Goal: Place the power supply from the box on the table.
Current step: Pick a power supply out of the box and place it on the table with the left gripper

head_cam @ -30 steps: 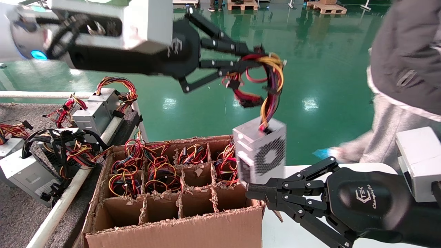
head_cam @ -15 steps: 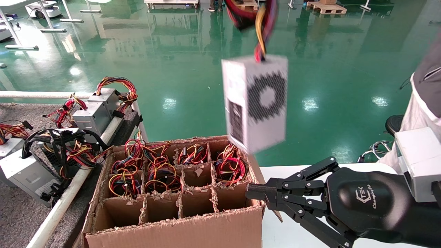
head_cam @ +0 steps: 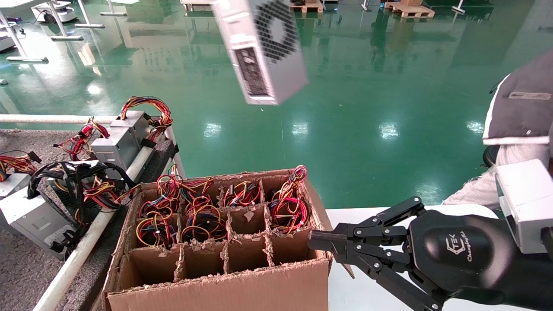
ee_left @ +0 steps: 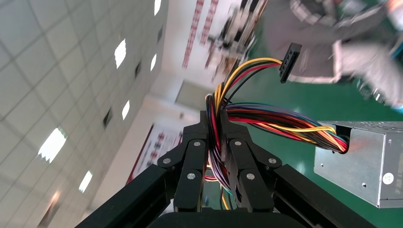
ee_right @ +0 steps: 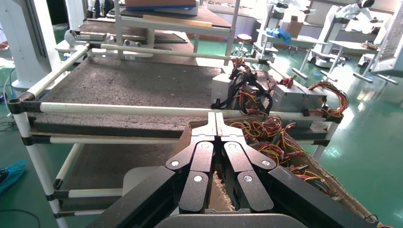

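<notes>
right gripper (head_cam: 322, 242): mine, fingers pressed together on nothing, parked at the box's near right corner.
box (head_cam: 224, 287): several cells hold wired units, near row bare.
table (head_cam: 26, 268): grey top, my left; drop-off pending.
left gripper (ee_left: 216, 142): clamped on the wire bundle (ee_left: 266, 116).
power supply (head_cam: 263, 52): lifted out, dangling tilted high above the box; carry and set-down remain, i judge.

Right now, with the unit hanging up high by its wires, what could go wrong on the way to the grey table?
The left claw grips only the coloured wire bundle, so the silver-grey metal power supply dangles tilted and may swing or slip. It could hit the units already on the grey felt table. The right claw, shut at the brown cardboard box, stays clear.
</notes>
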